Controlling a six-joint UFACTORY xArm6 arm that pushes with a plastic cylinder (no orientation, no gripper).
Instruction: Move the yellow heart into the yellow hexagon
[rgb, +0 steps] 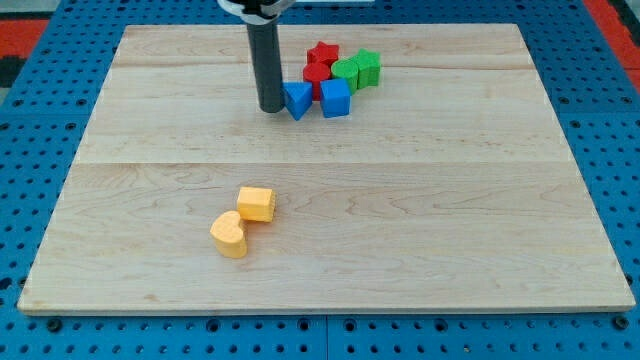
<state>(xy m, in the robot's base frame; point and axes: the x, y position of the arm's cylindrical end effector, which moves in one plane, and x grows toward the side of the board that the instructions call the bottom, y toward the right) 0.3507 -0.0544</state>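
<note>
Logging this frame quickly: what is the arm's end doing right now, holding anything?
My tip: a bare rod, holding nothing, beside the blue triangle, far from the yellow heart and yellow hexagon.

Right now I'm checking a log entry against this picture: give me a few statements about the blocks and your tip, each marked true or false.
1. My tip sits just left of the blue triangle. True.
2. The yellow heart lies among the red blocks. False: it lies low on the board, beside the yellow hexagon.
3. The blue cube is near the view's top. True.
4. My tip touches the yellow heart. False: it is far above it.
</note>
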